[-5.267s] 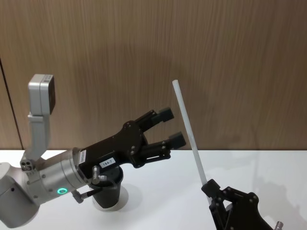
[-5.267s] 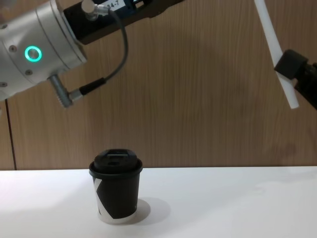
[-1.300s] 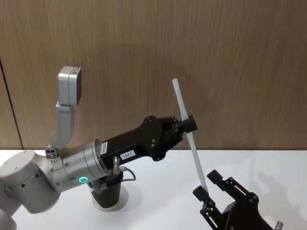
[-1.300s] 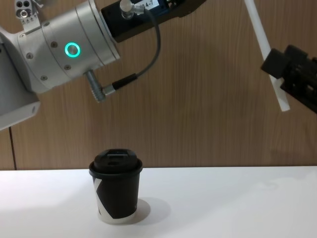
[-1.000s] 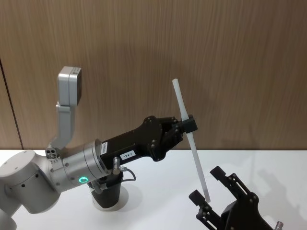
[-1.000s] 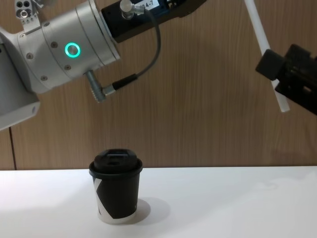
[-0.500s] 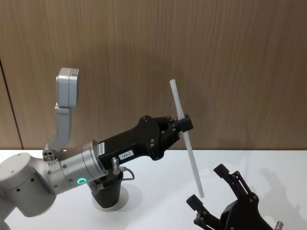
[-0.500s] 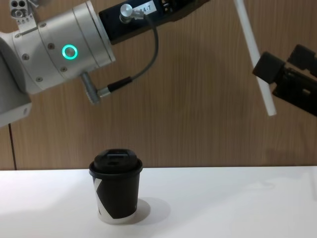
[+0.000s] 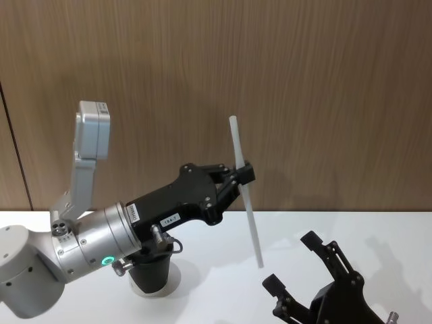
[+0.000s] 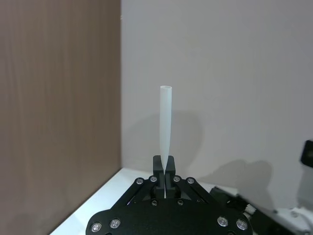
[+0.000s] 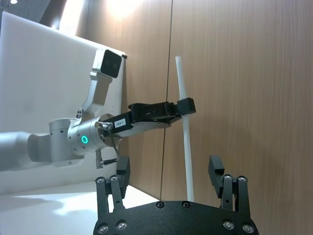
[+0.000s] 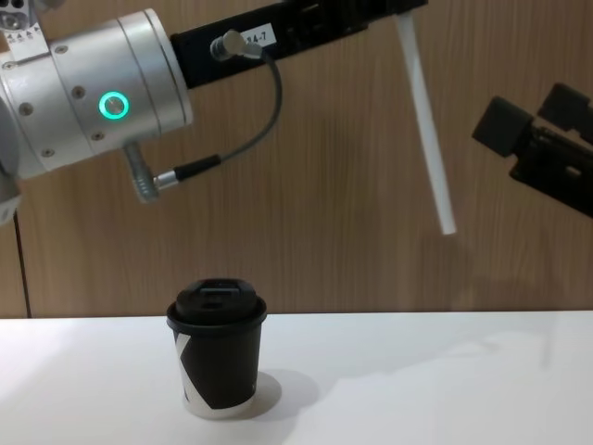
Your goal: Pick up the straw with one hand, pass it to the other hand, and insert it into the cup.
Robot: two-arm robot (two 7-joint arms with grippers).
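Left gripper (image 9: 241,174) clamps the thin white straw (image 9: 250,216), tilted, in mid-air. Right gripper (image 9: 291,262) wide open, empty, near its lower end.

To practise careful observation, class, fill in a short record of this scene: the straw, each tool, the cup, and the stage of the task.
straw: white straw, tilted, in the air, lower end free
left tool: left tool shut on the straw's upper part, raised above the table
right tool: right tool open, low on the right, apart from the straw
cup: black lidded cup, upright on the table, beneath the left arm
stage: straw held by the left tool alone; not yet in the cup, its lower end higher than the lid and off to the right
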